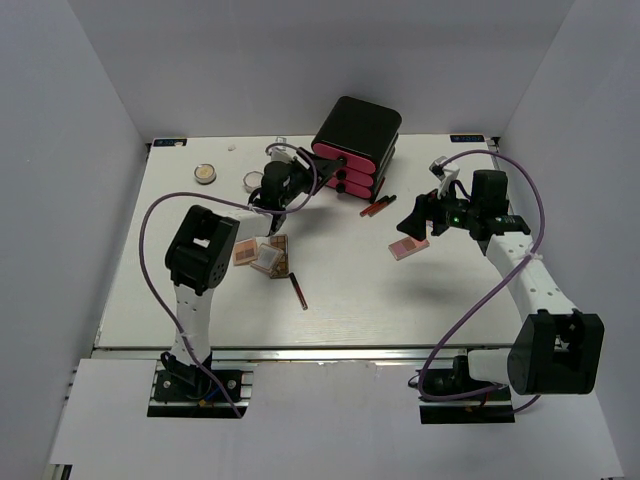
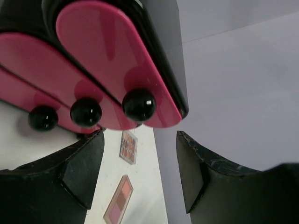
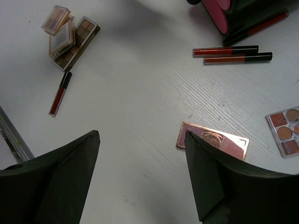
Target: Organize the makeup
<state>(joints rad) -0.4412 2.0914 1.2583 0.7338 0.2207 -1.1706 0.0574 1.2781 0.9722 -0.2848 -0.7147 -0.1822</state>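
My left gripper (image 2: 140,135) is open right in front of the black box (image 1: 357,130). The black knobs of its three pink drawers (image 2: 112,65) sit just beyond my fingertips, and nothing is between the jaws. My right gripper (image 3: 142,135) is open above the table, with a flat pink palette (image 3: 212,140) lying beside its right finger. In the top view that palette (image 1: 408,247) lies just under the right gripper (image 1: 414,222). Dark red sticks (image 3: 225,49) lie near the box. A pile of palettes (image 1: 262,253) and one stick (image 1: 298,290) lie mid-table. Two round compacts (image 1: 206,174) rest at the back left.
Another square palette with round pans (image 3: 285,130) lies at the right edge of the right wrist view. White walls enclose the table on the left, right and back. Purple cables loop off both arms.
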